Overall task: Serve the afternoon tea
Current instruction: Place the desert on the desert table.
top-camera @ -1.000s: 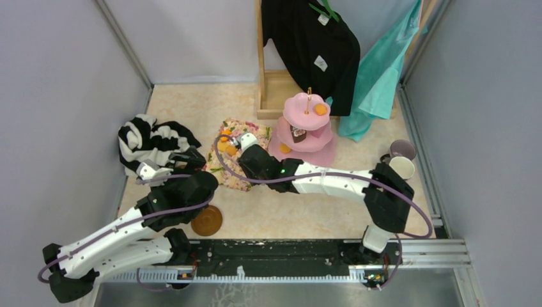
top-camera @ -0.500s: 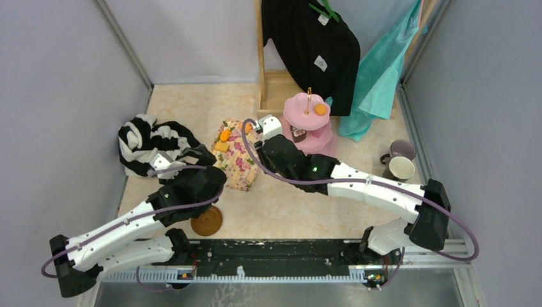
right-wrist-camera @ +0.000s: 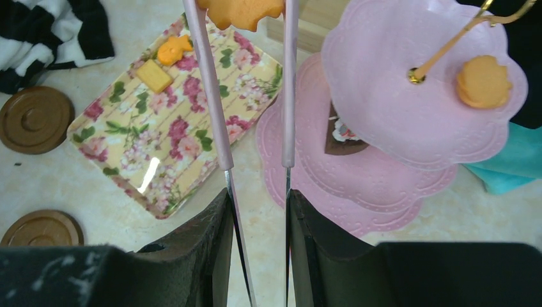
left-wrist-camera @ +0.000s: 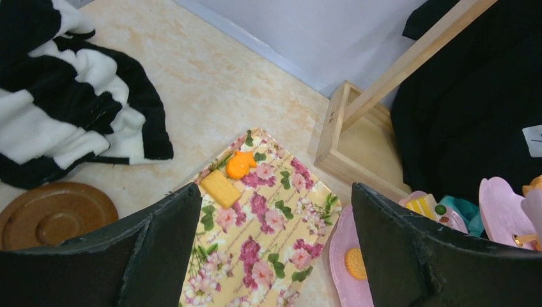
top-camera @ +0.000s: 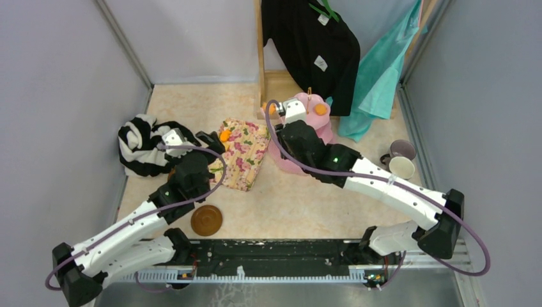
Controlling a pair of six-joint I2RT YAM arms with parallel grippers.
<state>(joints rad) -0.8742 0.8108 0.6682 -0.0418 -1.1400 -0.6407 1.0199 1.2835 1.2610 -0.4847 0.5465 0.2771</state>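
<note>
Right wrist view: right gripper [right-wrist-camera: 259, 211] clamped on pink tongs [right-wrist-camera: 211, 96]; tongs pinch orange pastry [right-wrist-camera: 241, 11] just left of cake stand [right-wrist-camera: 396, 83] top tier. Further left of stand, left gripper [left-wrist-camera: 275, 192] spread wide above floral tray [left-wrist-camera: 255, 256] bearing yellow pastry [left-wrist-camera: 220, 188].

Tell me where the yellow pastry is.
Left wrist view: the yellow pastry lies on the floral tray near its far corner, just beside an orange pastry, right of the striped garment.

tongs [right-wrist-camera: 208, 96] with pastry [right-wrist-camera: 241, 9] lifted, beside cake stand [right-wrist-camera: 383, 185]
</note>
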